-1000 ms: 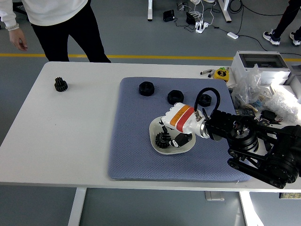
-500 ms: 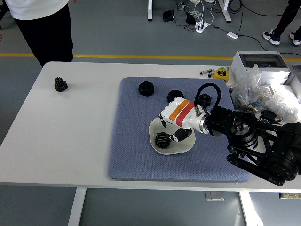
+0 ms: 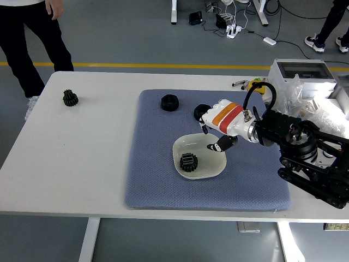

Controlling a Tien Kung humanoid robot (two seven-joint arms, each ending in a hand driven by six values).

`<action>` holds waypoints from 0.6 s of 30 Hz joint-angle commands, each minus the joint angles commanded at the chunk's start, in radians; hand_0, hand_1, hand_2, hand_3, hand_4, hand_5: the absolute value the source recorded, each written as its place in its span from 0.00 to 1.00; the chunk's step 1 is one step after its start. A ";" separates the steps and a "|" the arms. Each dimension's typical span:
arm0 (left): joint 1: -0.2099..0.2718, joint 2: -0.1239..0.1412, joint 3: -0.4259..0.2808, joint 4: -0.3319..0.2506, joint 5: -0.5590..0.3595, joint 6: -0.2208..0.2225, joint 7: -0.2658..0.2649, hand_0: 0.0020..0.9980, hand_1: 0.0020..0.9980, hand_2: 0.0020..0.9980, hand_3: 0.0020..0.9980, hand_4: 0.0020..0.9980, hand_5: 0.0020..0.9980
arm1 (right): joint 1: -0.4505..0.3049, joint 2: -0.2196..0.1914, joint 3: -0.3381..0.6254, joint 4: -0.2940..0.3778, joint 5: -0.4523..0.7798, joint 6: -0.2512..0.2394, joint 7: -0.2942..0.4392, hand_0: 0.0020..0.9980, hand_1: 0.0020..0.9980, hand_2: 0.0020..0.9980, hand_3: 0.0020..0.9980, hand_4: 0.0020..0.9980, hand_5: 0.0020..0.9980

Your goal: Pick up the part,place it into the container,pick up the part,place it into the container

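A white bowl sits on the blue mat, and a black gear lies inside it. My right hand, white with an orange and red band, hovers above the bowl's far right rim with its fingers relaxed and holding nothing. A black ring-shaped part lies at the mat's far side. A second black part sits just behind the hand, partly hidden by it. Another black gear rests on the bare table at the far left. My left arm is out of view.
A white box, crumpled plastic bags and small tools crowd the table's far right corner. A person in dark trousers stands beyond the far left corner, one hand hanging by the side.
My right hand has let go of the gear in the bowl, then risen and drawn back to the right. The person has walked to the left.
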 joint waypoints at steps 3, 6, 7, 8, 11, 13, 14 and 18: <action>0.001 0.000 -0.001 0.000 0.003 -0.001 0.001 0.65 0.65 0.61 0.55 0.59 0.47 | -0.013 -0.008 0.040 -0.030 0.027 -0.060 -0.013 0.21 0.42 0.53 0.52 0.80 0.35; 0.002 0.001 0.000 -0.001 0.006 -0.003 0.001 0.65 0.65 0.61 0.55 0.59 0.47 | -0.030 -0.025 0.067 -0.088 0.136 -0.161 -0.045 0.26 0.45 0.56 0.53 0.81 0.36; 0.002 0.000 0.001 -0.001 0.004 -0.003 0.001 0.65 0.65 0.61 0.55 0.59 0.47 | -0.037 -0.031 0.073 -0.100 0.175 -0.197 -0.053 0.26 0.45 0.56 0.53 0.81 0.36; 0.002 0.000 0.002 -0.001 0.002 -0.002 0.001 0.65 0.65 0.61 0.55 0.59 0.47 | -0.045 -0.039 0.079 -0.110 0.219 -0.237 -0.060 0.26 0.45 0.56 0.53 0.81 0.36; 0.001 0.000 0.002 -0.001 0.002 -0.001 0.000 0.65 0.65 0.61 0.55 0.58 0.47 | -0.069 -0.062 0.096 -0.122 0.342 -0.326 -0.060 0.33 0.50 0.62 0.57 0.82 0.36; 0.001 -0.001 0.001 -0.001 0.004 -0.001 0.000 0.65 0.65 0.61 0.55 0.58 0.47 | -0.085 -0.073 0.109 -0.126 0.427 -0.357 -0.046 0.33 0.50 0.62 0.57 0.82 0.36; 0.001 -0.001 0.001 -0.001 0.005 -0.002 0.001 0.65 0.65 0.61 0.55 0.58 0.47 | -0.098 -0.078 0.121 -0.132 0.472 -0.361 -0.026 0.33 0.50 0.62 0.57 0.82 0.36; 0.001 -0.003 0.002 -0.002 0.007 -0.002 0.001 0.65 0.65 0.61 0.55 0.58 0.47 | -0.141 -0.083 0.160 -0.154 0.641 -0.349 0.061 0.44 0.59 0.72 0.62 0.92 0.49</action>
